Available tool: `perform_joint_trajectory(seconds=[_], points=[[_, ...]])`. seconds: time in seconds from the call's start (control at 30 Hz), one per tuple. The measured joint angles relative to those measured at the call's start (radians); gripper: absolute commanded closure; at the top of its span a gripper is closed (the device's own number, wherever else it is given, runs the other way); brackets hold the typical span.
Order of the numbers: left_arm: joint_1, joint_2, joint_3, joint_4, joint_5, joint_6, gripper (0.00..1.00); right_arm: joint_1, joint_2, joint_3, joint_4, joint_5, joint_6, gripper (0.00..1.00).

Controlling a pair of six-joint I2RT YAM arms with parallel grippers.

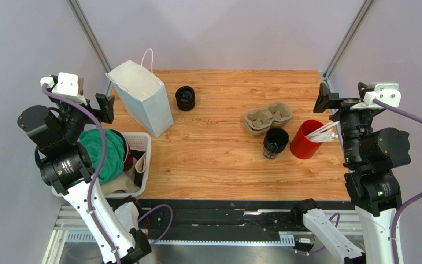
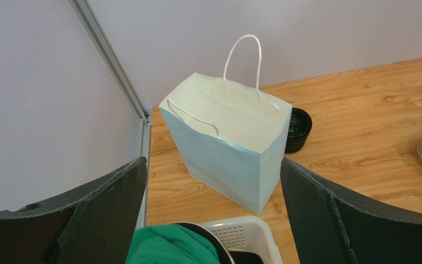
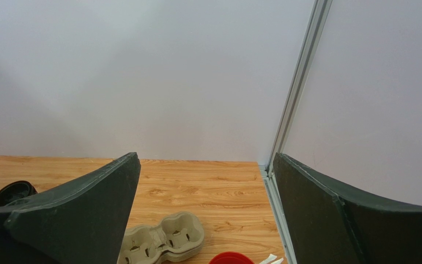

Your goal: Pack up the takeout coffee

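Observation:
The takeout coffee (image 1: 275,143), a small black cup, stands upright on the wooden table just in front of the cardboard cup tray (image 1: 268,117), which also shows in the right wrist view (image 3: 163,242). A white paper bag (image 1: 141,96) stands open at the back left (image 2: 229,143). My left gripper (image 1: 93,105) hangs open over the table's left edge, short of the bag (image 2: 212,162). At the right edge my right gripper (image 1: 344,94) is open and empty, above and right of the tray (image 3: 206,157). The cup is out of both wrist views.
A red cup (image 1: 307,140) with white straws stands right of the black cup. A short black ribbed round thing (image 1: 185,98) sits right of the bag (image 2: 298,129). A white basket (image 1: 141,148) holding green cloth (image 1: 106,154) stands at the front left. Metal frame posts rise at the back corners.

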Motion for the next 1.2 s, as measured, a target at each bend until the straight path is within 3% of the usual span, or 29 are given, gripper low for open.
perform_joint_trajectory(seconds=[0.67, 0.93, 1.2], points=[[-0.026, -0.012, -0.054, 0.045, 0.133, 0.032, 0.01, 0.004, 0.042, -0.045, 0.005, -0.015, -0.085, 0.01], [-0.314, 0.129, -0.048, 0.041, -0.025, 0.137, 0.01, 0.004, 0.067, -0.1, -0.016, -0.162, -0.127, 0.01], [-0.534, 0.387, 0.089, 0.006, -0.201, 0.202, 0.01, 0.004, 0.002, -0.214, -0.096, -0.283, -0.186, 0.01]])
